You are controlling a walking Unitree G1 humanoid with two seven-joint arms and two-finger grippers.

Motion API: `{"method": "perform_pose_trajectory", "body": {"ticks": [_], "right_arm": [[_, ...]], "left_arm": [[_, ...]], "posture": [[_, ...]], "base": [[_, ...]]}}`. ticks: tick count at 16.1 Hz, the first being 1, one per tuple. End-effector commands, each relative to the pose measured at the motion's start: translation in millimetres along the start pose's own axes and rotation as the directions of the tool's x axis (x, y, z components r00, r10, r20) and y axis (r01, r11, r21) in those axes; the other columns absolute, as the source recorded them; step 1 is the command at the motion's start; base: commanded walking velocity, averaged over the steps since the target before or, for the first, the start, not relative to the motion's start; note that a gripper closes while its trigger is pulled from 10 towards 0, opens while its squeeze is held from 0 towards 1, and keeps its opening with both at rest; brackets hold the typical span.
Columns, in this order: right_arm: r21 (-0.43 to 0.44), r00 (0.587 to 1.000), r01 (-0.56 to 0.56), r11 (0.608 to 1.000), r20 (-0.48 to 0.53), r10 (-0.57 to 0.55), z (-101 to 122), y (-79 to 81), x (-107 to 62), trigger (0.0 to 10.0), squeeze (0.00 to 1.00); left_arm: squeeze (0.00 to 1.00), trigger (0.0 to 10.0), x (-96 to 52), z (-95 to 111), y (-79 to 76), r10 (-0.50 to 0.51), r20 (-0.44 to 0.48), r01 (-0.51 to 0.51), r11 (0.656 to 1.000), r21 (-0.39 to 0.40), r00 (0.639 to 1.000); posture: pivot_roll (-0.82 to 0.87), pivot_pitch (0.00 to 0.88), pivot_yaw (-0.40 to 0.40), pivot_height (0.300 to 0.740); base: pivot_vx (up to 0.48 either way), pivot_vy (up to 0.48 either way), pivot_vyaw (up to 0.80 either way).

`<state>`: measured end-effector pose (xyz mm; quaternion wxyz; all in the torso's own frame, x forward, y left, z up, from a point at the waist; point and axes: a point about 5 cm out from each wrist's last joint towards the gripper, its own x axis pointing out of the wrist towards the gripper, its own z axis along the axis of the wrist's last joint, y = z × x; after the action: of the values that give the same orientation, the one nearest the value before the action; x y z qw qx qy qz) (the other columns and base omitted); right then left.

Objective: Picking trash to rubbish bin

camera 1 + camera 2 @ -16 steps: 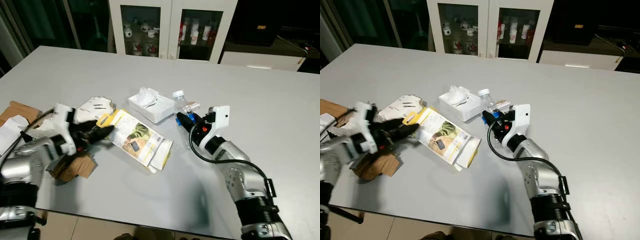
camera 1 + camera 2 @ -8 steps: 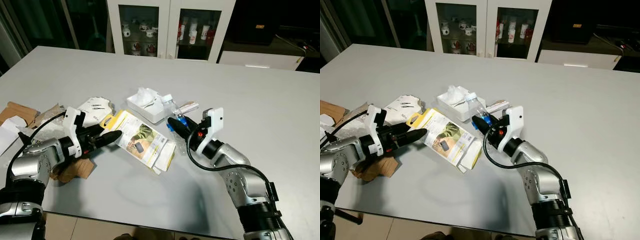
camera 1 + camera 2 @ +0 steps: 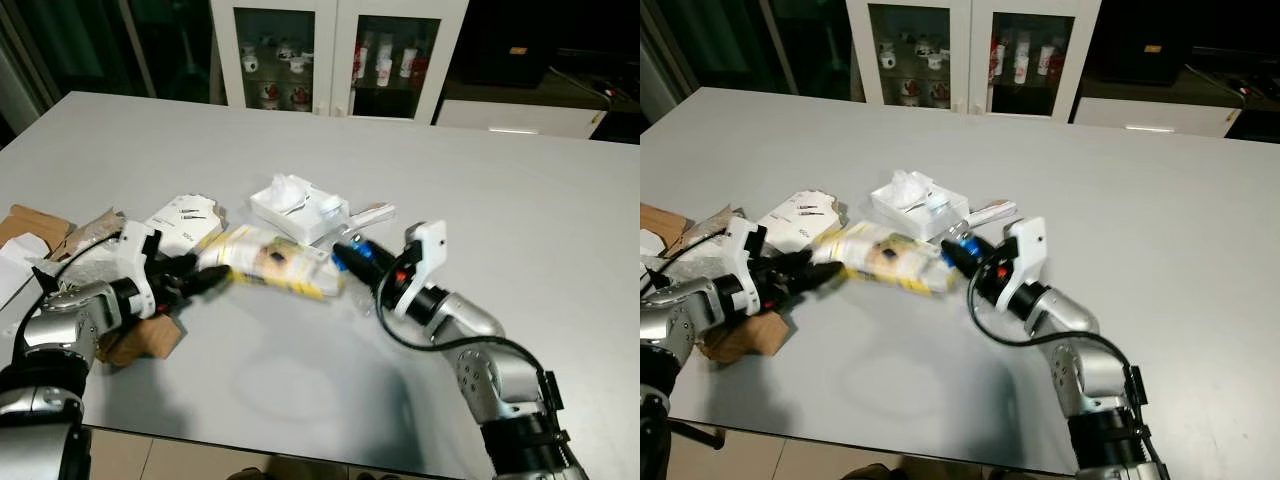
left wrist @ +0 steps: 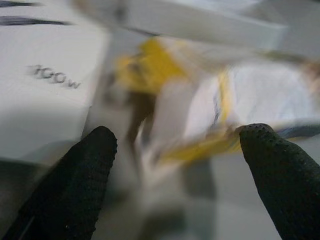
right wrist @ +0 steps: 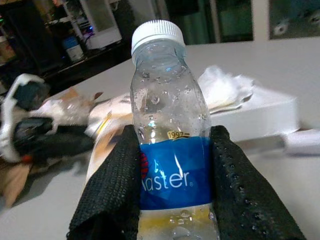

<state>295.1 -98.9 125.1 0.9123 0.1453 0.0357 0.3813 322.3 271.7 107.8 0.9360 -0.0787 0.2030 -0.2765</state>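
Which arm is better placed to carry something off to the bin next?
Likely the right. Its tool is shut on the plastic bottle, while the left tool is open, just short of the yellow package on the table.

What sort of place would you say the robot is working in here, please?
Probably a dining or meeting room indoors. A large grey table carries litter such as a yellow package and a white tray of tissue, and behind it stands a white glass-door cabinet holding cups and bottles.
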Motion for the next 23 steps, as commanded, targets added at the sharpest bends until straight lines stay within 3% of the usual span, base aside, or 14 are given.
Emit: {"method": "perform_pose_trajectory", "body": {"ticks": [1, 6, 9, 11, 16, 17, 18, 23], "right_arm": [[-0.002, 1.000, -0.022, 1.000, 0.010, 0.022, 4.1, 1.9, -0.8, 10.0, 0.00], [-0.002, 0.999, -0.030, 1.000, 0.010, 0.030, 4.1, 3.7, 1.2, 10.0, 0.00], [-0.001, 0.999, -0.030, 1.000, 0.013, 0.030, 3.7, 5.1, -0.3, 10.0, 0.00], [-0.001, 0.999, -0.030, 1.000, 0.014, 0.030, 3.7, 5.2, -0.3, 10.0, 0.00], [-0.003, 0.999, -0.033, 0.999, 0.017, 0.033, 4.5, 5.7, 1.6, 10.0, 0.00], [-0.003, 0.999, -0.032, 0.999, 0.018, 0.032, 4.7, 5.9, 1.4, 10.0, 0.00], [-0.003, 0.999, -0.032, 0.999, 0.019, 0.032, 4.8, 6.1, 1.2, 10.0, 0.00], [-0.002, 0.999, -0.031, 1.000, 0.022, 0.031, 4.8, 6.6, 1.7, 10.0, 0.00]], "left_arm": [[0.00, 10.0, -3.1, 12.3, 5.1, 0.036, 0.037, -0.037, 0.999, 0.023, 0.999], [0.00, 10.0, 1.2, 18.8, 2.5, 0.005, 0.075, -0.006, 1.000, 0.004, 0.997], [0.00, 10.0, 12.6, 18.9, -11.3, -0.120, 0.158, 0.138, 0.985, -0.106, 0.980], [0.00, 10.0, 17.3, 17.9, -14.9, -0.138, 0.193, 0.170, 0.972, -0.162, 0.972], [0.00, 10.0, 29.0, 12.7, -27.2, -0.210, 0.193, 0.250, 0.945, -0.211, 0.958], [0.00, 2.6, 30.7, 11.1, -29.6, -0.223, 0.191, 0.263, 0.940, -0.218, 0.956], [0.00, 0.0, 32.1, 9.8, -31.7, -0.235, 0.189, 0.275, 0.935, -0.223, 0.953], [0.00, 0.0, 34.1, 7.6, -34.6, -0.249, 0.187, 0.287, 0.932, -0.219, 0.950]], "posture": [[0.03, 0.064, -0.013, 0.740], [0.03, 0.064, -0.011, 0.740], [0.02, 0.064, -0.006, 0.740], [0.02, 0.063, -0.004, 0.740], [0.02, 0.063, -0.001, 0.740], [0.02, 0.065, 0.000, 0.740], [0.02, 0.065, 0.000, 0.740], [0.02, 0.066, 0.002, 0.740]], "base": [[0.000, 0.000, 0.00], [0.000, 0.000, 0.00], [0.000, 0.000, 0.00], [0.000, 0.000, 0.00], [0.000, 0.000, 0.00], [0.000, 0.000, 0.00], [0.000, 0.000, 0.00], [0.000, 0.000, 0.00]]}}
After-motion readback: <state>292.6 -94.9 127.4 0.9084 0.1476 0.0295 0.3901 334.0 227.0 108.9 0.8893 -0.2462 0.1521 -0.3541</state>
